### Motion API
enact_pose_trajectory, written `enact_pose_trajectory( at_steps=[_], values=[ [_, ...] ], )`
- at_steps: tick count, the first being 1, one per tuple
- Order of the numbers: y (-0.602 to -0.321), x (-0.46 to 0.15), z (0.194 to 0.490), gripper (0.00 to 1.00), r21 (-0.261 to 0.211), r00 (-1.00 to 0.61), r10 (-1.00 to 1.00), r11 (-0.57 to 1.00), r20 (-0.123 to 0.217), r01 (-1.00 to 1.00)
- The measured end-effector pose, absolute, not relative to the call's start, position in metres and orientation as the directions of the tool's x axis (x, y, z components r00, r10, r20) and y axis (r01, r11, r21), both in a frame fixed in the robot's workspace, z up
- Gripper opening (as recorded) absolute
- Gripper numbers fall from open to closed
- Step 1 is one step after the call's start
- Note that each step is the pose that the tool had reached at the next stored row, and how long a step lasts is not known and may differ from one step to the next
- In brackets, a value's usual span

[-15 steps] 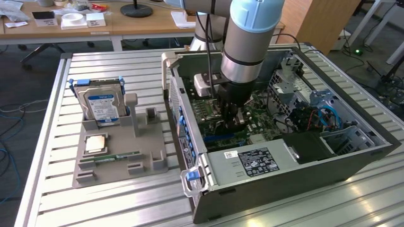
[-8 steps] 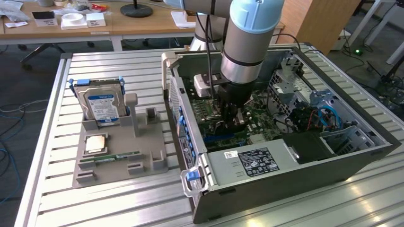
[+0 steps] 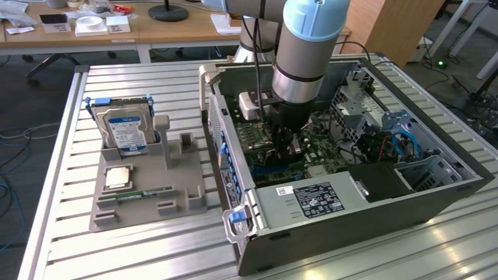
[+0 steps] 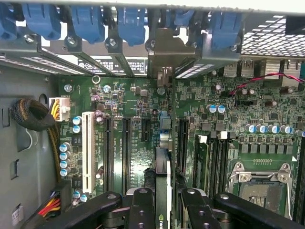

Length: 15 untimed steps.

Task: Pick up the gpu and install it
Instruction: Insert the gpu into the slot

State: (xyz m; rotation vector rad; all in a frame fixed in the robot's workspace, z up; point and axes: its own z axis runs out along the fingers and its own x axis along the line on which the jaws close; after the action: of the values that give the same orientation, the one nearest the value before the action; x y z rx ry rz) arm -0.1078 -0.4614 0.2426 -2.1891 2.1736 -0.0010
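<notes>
My gripper [image 3: 284, 153] reaches down into the open computer case [image 3: 435, 192], over the green motherboard [image 3: 319, 153]. In the wrist view the gpu [image 4: 162, 181] shows edge-on as a thin dark card. It stands upright between the black fingers [image 4: 143, 210], which are shut on it. Its silver bracket [image 4: 165, 55] reaches the blue-clipped rear slot openings of the case. The card runs along an expansion slot [image 4: 181, 138] on the motherboard [image 4: 267, 109]; whether it sits in a slot cannot be told. In the exterior view the arm hides most of the card.
A grey holder tray [image 3: 186, 201] at the exterior view's left carries a hard drive [image 3: 125, 131], a CPU [image 3: 119, 176] and a RAM stick [image 3: 144, 193]. In the case are the power supply [image 3: 311, 201], cables [image 4: 35, 114] and an empty CPU socket [image 4: 259, 183].
</notes>
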Motion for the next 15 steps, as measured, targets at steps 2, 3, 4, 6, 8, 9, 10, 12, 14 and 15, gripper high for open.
enact_pose_trajectory(
  at_steps=[2, 3, 4, 6, 8, 9, 10, 12, 14, 15],
  values=[
    [-0.4613, -0.1078, 0.2427, 0.26, -0.041, 0.008, -0.999, -0.006, -0.04, -0.999],
    [-0.4613, -0.1078, 0.2428, 0.26, -0.041, 0.008, -0.999, -0.006, -0.04, -0.999],
    [-0.4613, -0.1078, 0.2429, 0.26, -0.041, 0.008, -0.999, -0.006, -0.04, -0.999],
    [-0.4614, -0.1078, 0.2431, 0.26, -0.041, 0.008, -0.999, -0.006, -0.04, -0.999],
    [-0.4614, -0.1078, 0.2432, 0.26, -0.041, 0.008, -0.999, -0.006, -0.039, -0.999],
    [-0.4614, -0.1078, 0.2434, 0.26, -0.041, 0.008, -0.999, -0.006, -0.04, -0.999],
    [-0.4614, -0.1078, 0.2435, 0.26, -0.041, 0.008, -0.999, -0.006, -0.04, -0.999],
    [-0.4614, -0.1078, 0.2439, 0.26, -0.041, 0.008, -0.999, -0.006, -0.04, -0.999],
    [-0.4614, -0.1079, 0.244, 0.26, -0.041, 0.008, -0.999, -0.006, -0.04, -0.999],
    [-0.4614, -0.1079, 0.2441, 0.26, -0.041, 0.008, -0.999, -0.006, -0.039, -0.999]
  ],
)
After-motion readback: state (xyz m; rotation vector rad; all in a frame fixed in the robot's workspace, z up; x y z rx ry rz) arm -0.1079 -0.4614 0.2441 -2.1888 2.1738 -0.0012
